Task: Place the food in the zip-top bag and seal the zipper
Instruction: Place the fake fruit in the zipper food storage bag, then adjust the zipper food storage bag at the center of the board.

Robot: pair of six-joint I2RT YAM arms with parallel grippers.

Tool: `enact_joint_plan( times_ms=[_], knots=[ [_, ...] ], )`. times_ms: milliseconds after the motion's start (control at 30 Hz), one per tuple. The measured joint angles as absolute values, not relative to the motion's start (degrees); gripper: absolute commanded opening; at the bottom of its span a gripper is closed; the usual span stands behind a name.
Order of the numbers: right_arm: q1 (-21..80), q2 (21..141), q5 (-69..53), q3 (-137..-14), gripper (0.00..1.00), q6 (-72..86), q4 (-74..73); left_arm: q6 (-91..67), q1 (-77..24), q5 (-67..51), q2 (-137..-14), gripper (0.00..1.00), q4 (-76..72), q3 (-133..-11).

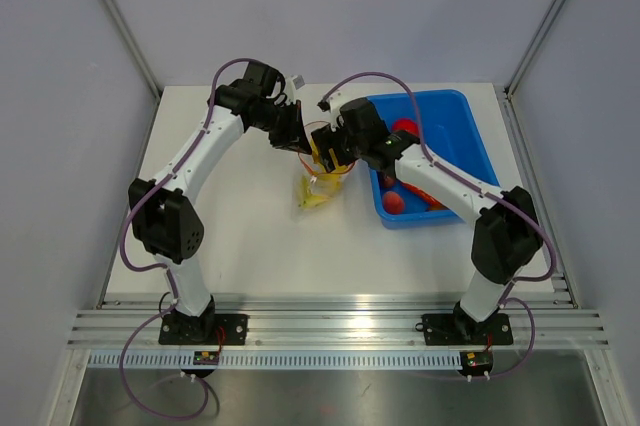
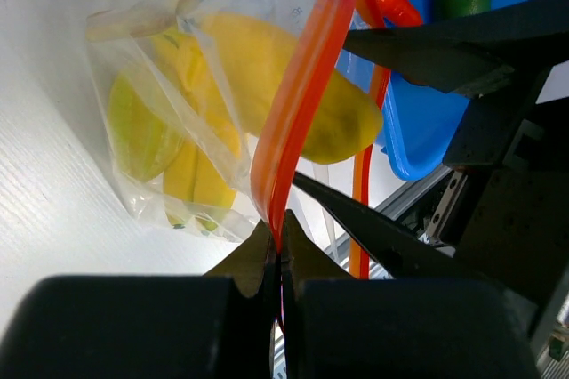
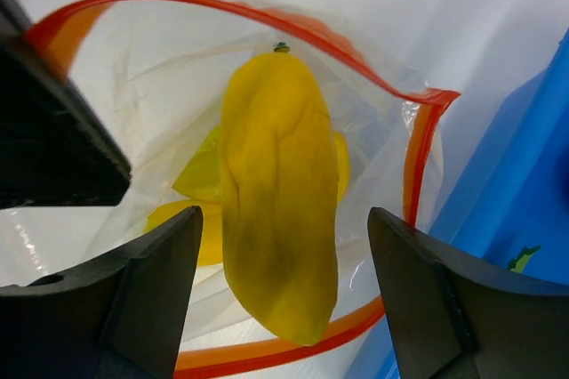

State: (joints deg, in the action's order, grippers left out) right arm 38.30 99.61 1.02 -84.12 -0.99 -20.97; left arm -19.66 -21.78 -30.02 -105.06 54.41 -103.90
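your left gripper (image 2: pixel 277 250) is pinched shut on the zipper (image 2: pixel 298 103), holding the zip-top bag (image 2: pixel 142 130) up by its mouth. the yellow fruit (image 3: pixel 276 201) sits inside, and the right gripper (image 3: pixel 284 214) is spread wide open above it, touching nothing. i'd say loading's done and sealing is next, so you'd back the right one out and press the strip shut along its length.

From above, the zipper (image 1: pixel 340 174) is partly hidden beneath the left pincer (image 1: pixel 298 141) and right pincer (image 1: pixel 330 154); the blue bin (image 1: pixel 432 98) is partly covered by the right arm (image 1: pixel 440 178).
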Motion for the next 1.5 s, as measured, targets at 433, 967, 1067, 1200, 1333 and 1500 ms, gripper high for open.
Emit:
enact_joint_plan(
  times_ms=[433, 967, 1067, 1200, 1333, 1500],
  knots=[
    [38.6, 90.9, 1.2, -84.6, 0.82, -0.7, -22.6, -19.6, -21.8, -30.0, -105.1, 0.0, 54.4, -103.9],
    [34.5, 93.0, 3.4, -80.1, 0.59, 6.1, -21.7, -18.9, -21.8, -30.0, -105.1, 0.0, 54.5, -103.9],
    [32.2, 93.8, 3.3, -79.7, 0.57, 7.7, -21.3, -18.8, -21.8, -30.0, -105.1, 0.0, 54.5, -103.9],
    [31.7, 96.0, 1.6, -79.7, 0.55, 8.4, -20.4, -18.9, -21.8, -30.0, -105.1, 0.0, 54.5, -103.9],
    [31.9, 98.4, -0.7, -79.7, 0.3, 8.6, -20.4, -18.9, -21.8, -30.0, -105.1, 0.0, 54.5, -103.9],
    [31.9, 99.1, -2.3, -80.4, 0.0, 9.4, -21.0, -18.8, -21.8, -29.9, -105.1, 0.0, 54.5, -103.9]
  ],
)
